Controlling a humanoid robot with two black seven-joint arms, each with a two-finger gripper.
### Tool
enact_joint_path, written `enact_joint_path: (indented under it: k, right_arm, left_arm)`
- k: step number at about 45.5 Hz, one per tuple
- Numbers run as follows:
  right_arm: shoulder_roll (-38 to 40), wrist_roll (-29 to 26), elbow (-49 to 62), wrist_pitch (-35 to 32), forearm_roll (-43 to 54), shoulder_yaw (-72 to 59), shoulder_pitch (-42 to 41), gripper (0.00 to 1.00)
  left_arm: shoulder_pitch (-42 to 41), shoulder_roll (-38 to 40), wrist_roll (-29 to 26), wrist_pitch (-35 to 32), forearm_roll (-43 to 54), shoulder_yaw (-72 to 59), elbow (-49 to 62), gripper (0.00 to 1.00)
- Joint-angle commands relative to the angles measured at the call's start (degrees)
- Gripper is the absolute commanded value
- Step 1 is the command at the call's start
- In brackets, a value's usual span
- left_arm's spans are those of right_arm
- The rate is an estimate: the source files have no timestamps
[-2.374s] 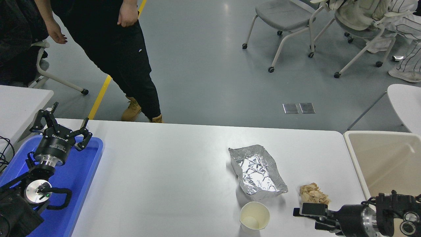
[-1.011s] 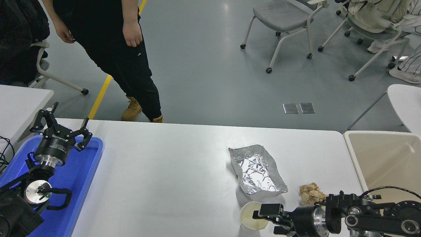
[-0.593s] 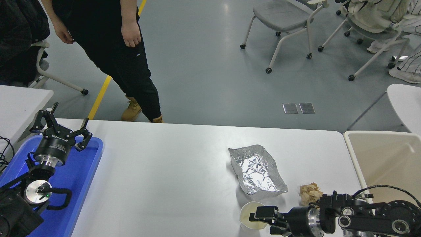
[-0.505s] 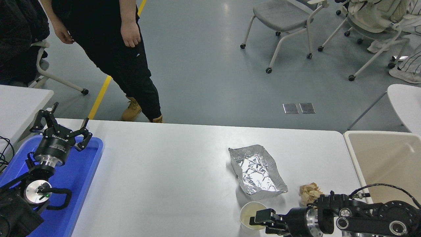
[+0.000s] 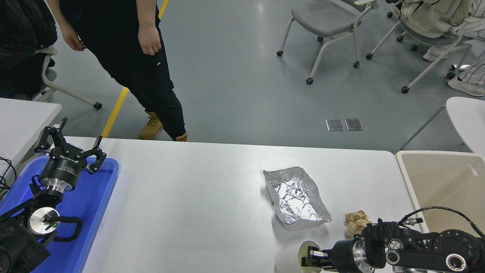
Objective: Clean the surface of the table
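White table surface [image 5: 197, 204]: right end effector [image 5: 307, 261] grips tilted paper cup [image 5: 290, 259].

An office-like lab: grey floor [image 5: 235, 76], wheeled chairs [image 5: 322, 22], yellow floor tape [image 5: 117, 108].

The tabletop [image 5: 197, 204] is lying flat before me, wide, matte white and smooth, with a rounded far right corner. It is stretching from the blue tray on my left to the beige bin on my right, carrying litter near its right front.
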State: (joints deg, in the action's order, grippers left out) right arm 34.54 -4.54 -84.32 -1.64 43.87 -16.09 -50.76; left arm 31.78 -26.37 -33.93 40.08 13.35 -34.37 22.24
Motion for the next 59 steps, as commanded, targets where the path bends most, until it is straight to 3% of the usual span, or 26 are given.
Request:
enact_joint_path:
  k: [1, 26, 43, 59]
  right_arm:
    - [2.1, -0.6, -1.1, -0.3, -0.7, -0.1, -1.7, 0.0]
    - [24.1, -0.8, -15.5, -6.7, -2.7, -3.0, -17.0, 0.0]
    - [40.3, -1.2, -15.7, -24.2, -2.7, -1.1, -29.0, 0.0]
    - [48.3, -3.0, -15.5, -36.6, -1.9, 1.7, -37.8, 0.0]
  left_arm:
    - [0.0, 0.0, 0.0, 0.0, 0.0, 0.0, 0.0, 1.0]
    - [0.0, 0.0, 0.0, 0.0, 0.0, 0.0, 0.0, 1.0]
    - [0.0, 0.0, 0.0, 0.0, 0.0, 0.0, 0.0, 1.0]
    - [0.0, 0.0, 0.0, 0.0, 0.0, 0.0, 0.0, 1.0]
